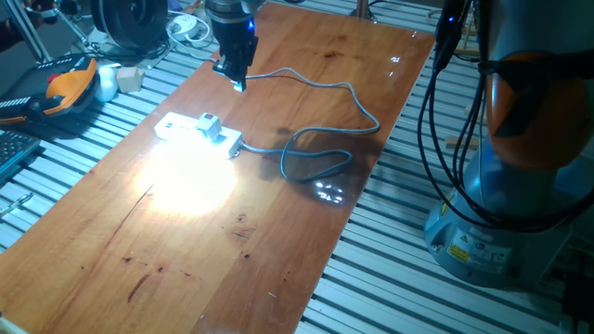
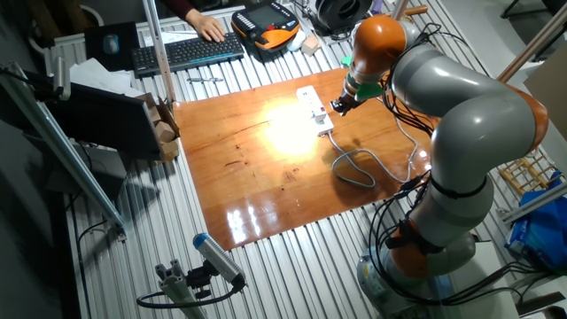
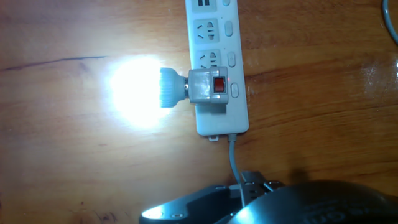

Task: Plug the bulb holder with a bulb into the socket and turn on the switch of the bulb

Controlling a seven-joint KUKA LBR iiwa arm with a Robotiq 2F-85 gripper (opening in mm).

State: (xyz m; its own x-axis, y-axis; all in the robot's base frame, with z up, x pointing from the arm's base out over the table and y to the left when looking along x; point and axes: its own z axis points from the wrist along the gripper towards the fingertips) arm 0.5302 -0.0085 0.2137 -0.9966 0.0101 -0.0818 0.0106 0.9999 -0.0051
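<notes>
Nearest the hand camera, dark blurred gripper [image 3: 261, 202] parts fill the 6 o'clock edge of its picture, and the fingers are pressed together; nothing is seen between them. From the fixed views the grey and orange arm [image 2: 461, 115] reaches over the wooden table [image 1: 241, 232], with its gripper hanging above the board, apart from everything on it. On the table lies the white power strip [image 3: 217, 68], running from 12 to 6 o'clock in the hand view, its grey cable [image 1: 320, 121] leaving the near end and looping off across the wood. Plugged into the outlet closest to the cable end sits the small white bulb holder [image 3: 208, 90], showing a red switch [image 3: 219, 85] on its face. Joined to the holder at 9 o'clock, the bulb [image 3: 168, 87] is lit, throwing a bright white glare over the wood beside the strip.
</notes>
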